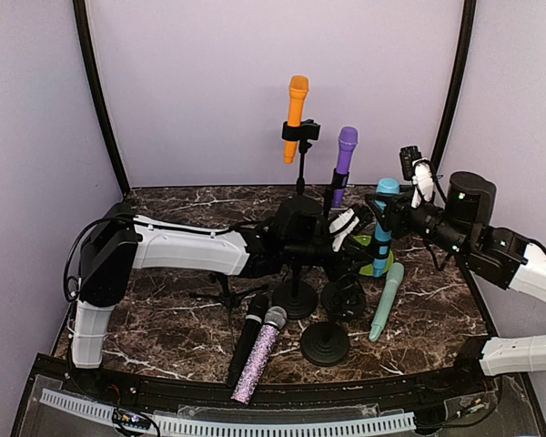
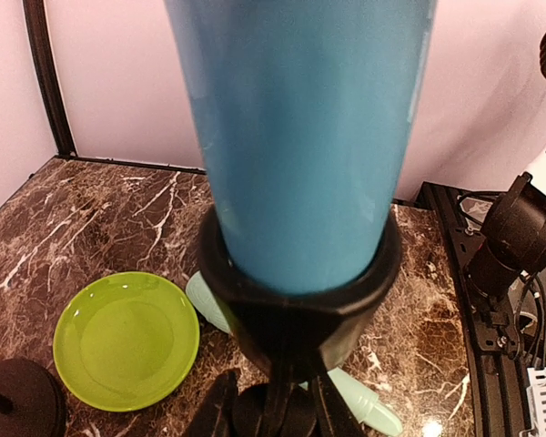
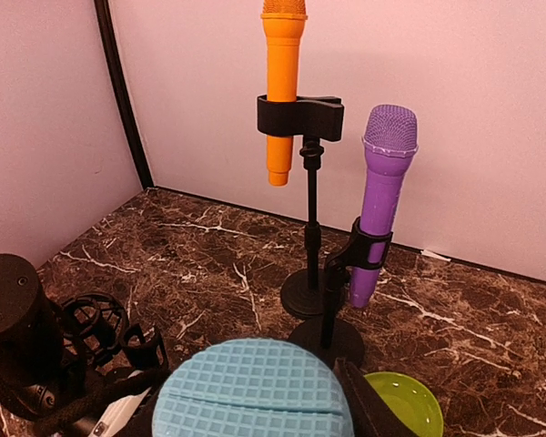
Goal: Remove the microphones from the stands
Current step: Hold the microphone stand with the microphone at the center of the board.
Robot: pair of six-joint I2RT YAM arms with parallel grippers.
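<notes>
Left gripper (image 1: 348, 223), reaching in from the left edge of the tabletop (image 1: 164, 328), is clamped on the thin stem of the stand (image 2: 300, 314) just under its black clip. In my left wrist view its fingers close in on the stem from both sides.

Right gripper (image 1: 389, 211) comes in from the right edge and sits at the top of the blue mic (image 1: 382, 238), with a finger on either side just below the textured head. I cannot tell whether those fingers are pressing on it.

Blue mic is upright and seated in the clip, right of the tabletop's centre.

Near the foot of the stand, a green plate (image 2: 127, 341) lies flat. A mint mic (image 1: 387, 300) lies on the tabletop toward the right edge, one end just beside the plate.

Toward the far edge, an orange mic (image 1: 296, 114) and a purple mic (image 1: 344, 162) stand upright, each in its own clip, the orange one higher.

Close to the near edge, a black mic (image 1: 247, 332) and a glitter mic (image 1: 259, 355) lie side by side.
</notes>
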